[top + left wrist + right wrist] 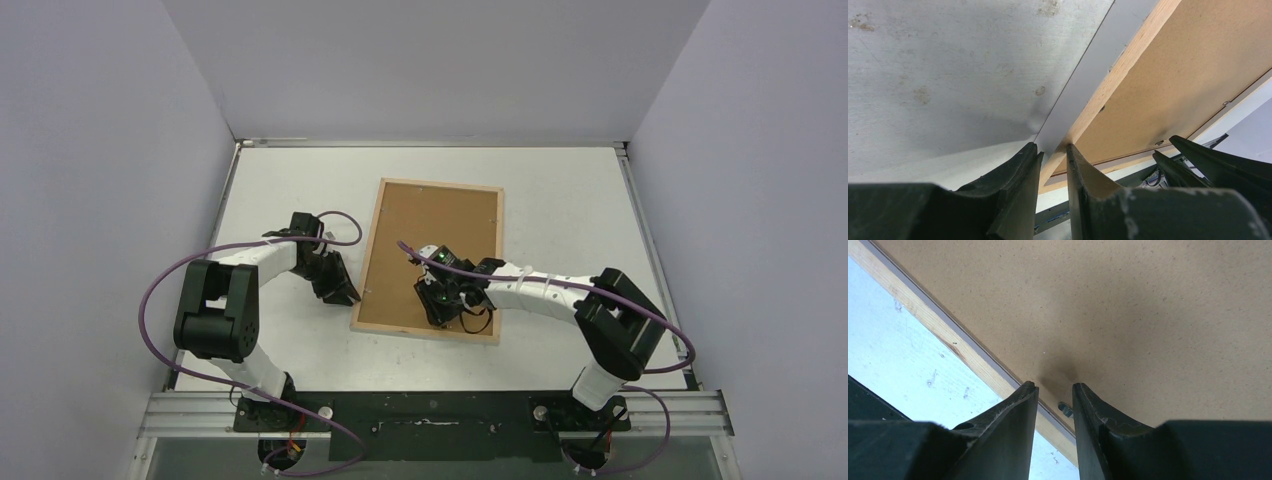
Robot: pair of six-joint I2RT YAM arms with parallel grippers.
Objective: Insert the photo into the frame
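Note:
The frame (441, 184) lies face down mid-table, its pale wood back up, with the brown backing board (430, 245) set inside it. The photo is hidden. My left gripper (347, 294) sits at the frame's left rail near the near-left corner. In the left wrist view its gripper (1052, 149) is open by a narrow gap, and the wood rail (1128, 60) runs up from between the tips. My right gripper (438, 318) is low over the board by the near rail. Seen from its wrist, the right gripper (1054, 386) is narrowly open, with a small metal tab (1065, 410) between its tips.
White walls close the table (560, 190) on three sides. The dark mounting rail (430, 412) of the arm bases runs along the near edge. In the left wrist view the right arm's black fingers (1208, 160) show beyond the board (1188, 75).

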